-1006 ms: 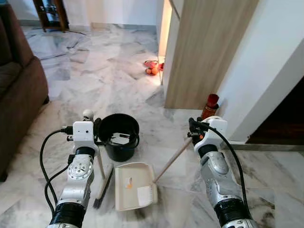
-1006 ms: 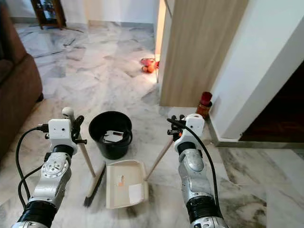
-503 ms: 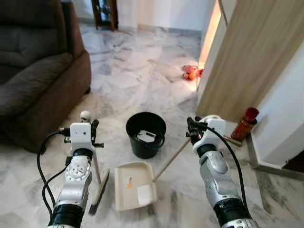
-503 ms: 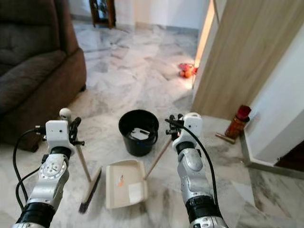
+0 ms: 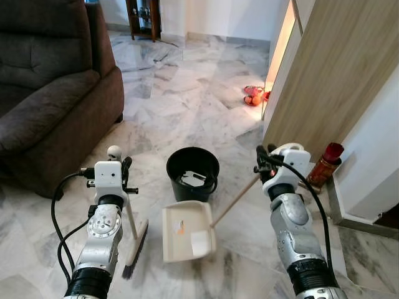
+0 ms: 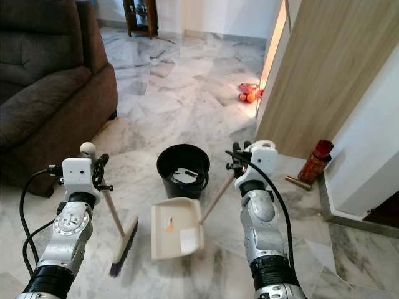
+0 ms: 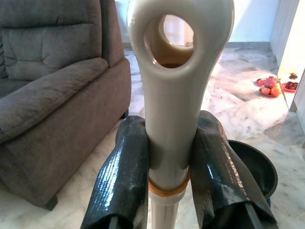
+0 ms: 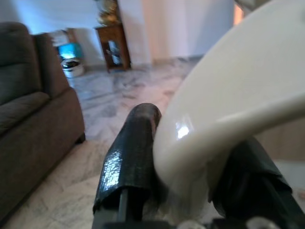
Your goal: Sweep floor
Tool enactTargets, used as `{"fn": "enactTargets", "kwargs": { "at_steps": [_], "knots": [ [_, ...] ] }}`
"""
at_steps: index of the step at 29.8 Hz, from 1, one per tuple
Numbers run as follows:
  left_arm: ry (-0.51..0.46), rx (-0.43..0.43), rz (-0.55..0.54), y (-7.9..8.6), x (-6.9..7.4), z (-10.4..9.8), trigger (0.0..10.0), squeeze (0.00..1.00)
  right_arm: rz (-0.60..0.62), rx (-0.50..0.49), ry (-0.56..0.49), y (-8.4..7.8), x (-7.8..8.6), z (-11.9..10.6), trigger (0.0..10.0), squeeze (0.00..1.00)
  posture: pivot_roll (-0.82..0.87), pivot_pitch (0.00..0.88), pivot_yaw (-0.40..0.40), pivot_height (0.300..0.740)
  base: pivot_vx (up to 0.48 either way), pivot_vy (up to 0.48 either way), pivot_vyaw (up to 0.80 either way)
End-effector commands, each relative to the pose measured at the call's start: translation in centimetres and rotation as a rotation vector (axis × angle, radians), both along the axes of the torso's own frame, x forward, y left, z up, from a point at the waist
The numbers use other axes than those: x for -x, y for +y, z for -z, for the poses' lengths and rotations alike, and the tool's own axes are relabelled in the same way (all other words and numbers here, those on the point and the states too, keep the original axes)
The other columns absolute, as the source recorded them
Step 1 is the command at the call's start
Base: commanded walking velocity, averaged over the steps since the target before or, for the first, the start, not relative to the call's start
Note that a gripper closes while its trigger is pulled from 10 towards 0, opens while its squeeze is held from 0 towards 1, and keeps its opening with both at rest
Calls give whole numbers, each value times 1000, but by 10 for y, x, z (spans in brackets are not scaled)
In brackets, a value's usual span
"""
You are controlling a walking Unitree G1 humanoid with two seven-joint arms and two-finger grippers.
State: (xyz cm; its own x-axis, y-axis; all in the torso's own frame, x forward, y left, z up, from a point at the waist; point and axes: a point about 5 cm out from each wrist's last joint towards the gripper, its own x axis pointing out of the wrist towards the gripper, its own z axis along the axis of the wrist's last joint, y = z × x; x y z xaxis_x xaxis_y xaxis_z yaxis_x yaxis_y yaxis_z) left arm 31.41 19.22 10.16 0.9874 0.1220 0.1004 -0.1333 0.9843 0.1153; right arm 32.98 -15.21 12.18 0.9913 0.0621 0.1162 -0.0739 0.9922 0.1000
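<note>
Left eye view, recorded: brown sofa [image 5: 43,81] along robot's left, over marble floor [image 5: 187,106]; black bucket [image 5: 192,173] centre, just beyond cream dustpan [image 5: 187,230] held up off floor; short broom [image 5: 133,240] standing bristles-down beside dustpan. Left gripper [image 7: 167,162] clamped on broom handle top; right gripper [image 8: 190,167] clamped on dustpan's long handle. Red bottle [image 5: 325,164] near wall.

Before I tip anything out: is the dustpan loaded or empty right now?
Loaded, lightly. The dustpan is held up off the floor with a small orange scrap and a white paper piece in it, below the black bucket.
</note>
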Motion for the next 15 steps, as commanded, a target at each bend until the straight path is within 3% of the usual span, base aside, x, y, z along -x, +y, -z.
{"fn": "enactTargets", "kwargs": {
  "at_steps": [1, 11, 15],
  "knots": [
    [-33, -10, 4, -1, -3, -8, 10000, 0, 5, 28, -85, -4, -1, -20, 10000, 0, 35, 26, -43, 740, 0, 0, 0],
    [-28, -6, 11, -3, -3, -6, 10000, 0, 16, 40, -125, -22, 10, -36, 10000, 0, 26, 23, -44, 740, 0, 0, 0],
    [-26, -5, 10, -3, -3, -6, 10000, 0, 28, 0, -161, -25, 15, -52, 10000, 0, 26, 23, -44, 740, 0, 0, 0]
  ]
}}
